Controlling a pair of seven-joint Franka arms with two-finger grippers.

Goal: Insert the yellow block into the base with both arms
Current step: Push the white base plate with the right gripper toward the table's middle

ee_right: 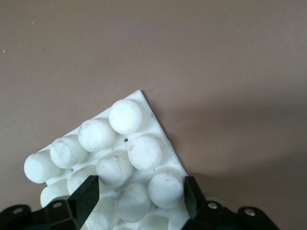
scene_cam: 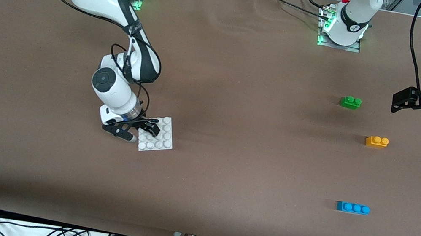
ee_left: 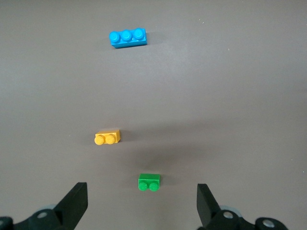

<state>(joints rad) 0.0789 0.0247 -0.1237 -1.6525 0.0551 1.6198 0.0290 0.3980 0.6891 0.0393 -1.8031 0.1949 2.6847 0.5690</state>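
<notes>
Yellow block (scene_cam: 376,141) lies untouched on the brown table (scene_cam: 239,97) toward the left arm's end, its two studs up. A green two-stud brick (scene_cam: 351,102) sits farther from the front camera than it, and a longer blue three-stud brick (scene_cam: 353,207) lies nearer to that camera; all three are well apart from one another.

The base (scene_cam: 156,134), a white square plate with round studs, is held and being moved by the right gripper at the right arm's end of the table. The right gripper (scene_cam: 136,127) is down at the base, its fingers (ee_right: 88,196) closed on the plate's corner region, with several studs (ee_right: 126,116) showing between and ahead of them in the right wrist view.

The left gripper (scene_cam: 403,100) hangs in the air over the table near the green brick, its fingers (ee_left: 76,201) spread wide and holding nothing; its wrist view shows all three bricks below.

No brand, label or writing can be read on any brick or on the base.
</notes>
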